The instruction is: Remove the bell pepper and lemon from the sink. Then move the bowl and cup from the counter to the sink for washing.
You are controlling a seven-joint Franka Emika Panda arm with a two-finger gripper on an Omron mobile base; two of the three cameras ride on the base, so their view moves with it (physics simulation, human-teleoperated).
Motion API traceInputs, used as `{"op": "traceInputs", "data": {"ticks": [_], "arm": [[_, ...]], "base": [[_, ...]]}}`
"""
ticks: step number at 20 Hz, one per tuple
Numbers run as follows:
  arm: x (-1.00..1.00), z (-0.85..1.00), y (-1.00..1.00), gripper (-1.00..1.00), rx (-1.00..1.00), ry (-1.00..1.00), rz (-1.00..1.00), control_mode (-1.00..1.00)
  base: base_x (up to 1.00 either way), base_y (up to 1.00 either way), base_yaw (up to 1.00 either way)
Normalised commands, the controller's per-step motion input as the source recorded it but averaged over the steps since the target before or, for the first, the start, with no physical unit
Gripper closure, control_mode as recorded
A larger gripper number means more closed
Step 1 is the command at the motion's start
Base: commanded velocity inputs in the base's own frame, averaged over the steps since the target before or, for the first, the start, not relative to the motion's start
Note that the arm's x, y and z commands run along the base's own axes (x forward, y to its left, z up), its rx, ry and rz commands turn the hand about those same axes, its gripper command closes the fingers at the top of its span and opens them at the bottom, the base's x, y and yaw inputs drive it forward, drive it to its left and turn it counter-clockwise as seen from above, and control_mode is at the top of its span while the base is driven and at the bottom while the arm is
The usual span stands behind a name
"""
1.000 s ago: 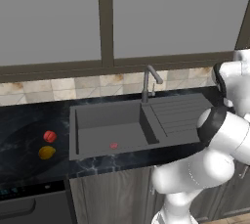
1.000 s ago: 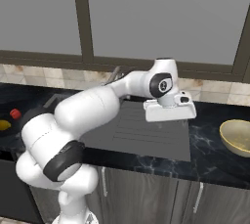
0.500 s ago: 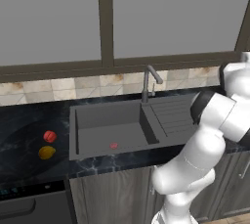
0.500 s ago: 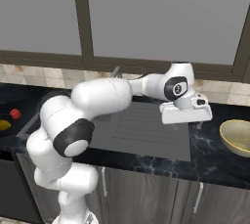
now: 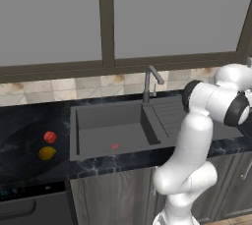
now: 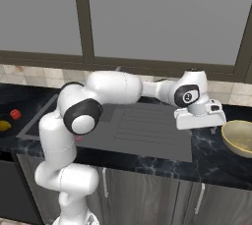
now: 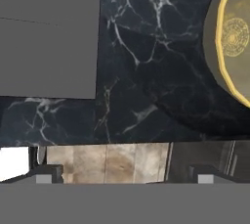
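gleaming black marble counter (image 5: 29, 135) flanking grey sink (image 5: 110, 133), tiled backsplash (image 5: 59, 86) behind.

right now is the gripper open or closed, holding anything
Gripper: open and empty, fingertips spread wide over the counter, beside the bowl.

grey cabinet fronts (image 5: 113, 197) run below the tabletop's front edge. beige backsplash tiles (image 5: 59, 89) line its back edge beneath a wide window (image 6: 162, 17). a dark appliance (image 5: 32, 207), perhaps a dishwasher, sits under the left end.
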Motion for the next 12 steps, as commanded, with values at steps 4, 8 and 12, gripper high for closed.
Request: {"op": "traceInputs", "data": {"ticks": [4, 8, 12], "arm": [[0.24, -0.15, -0.46, -1.0, 0.0, 0.02, 0.0, -1.0], [0.21, -0.15, -0.47, -1.0, 0.0, 0.01, 0.0, -1.0], [0.18, -0.13, -0.33, -1.0, 0.0, 0.0, 0.05, -1.0]], "base": [[0.0, 0.0, 0.0], [0.0, 0.0, 0.0], [0.0, 0.0, 0.0]]}}
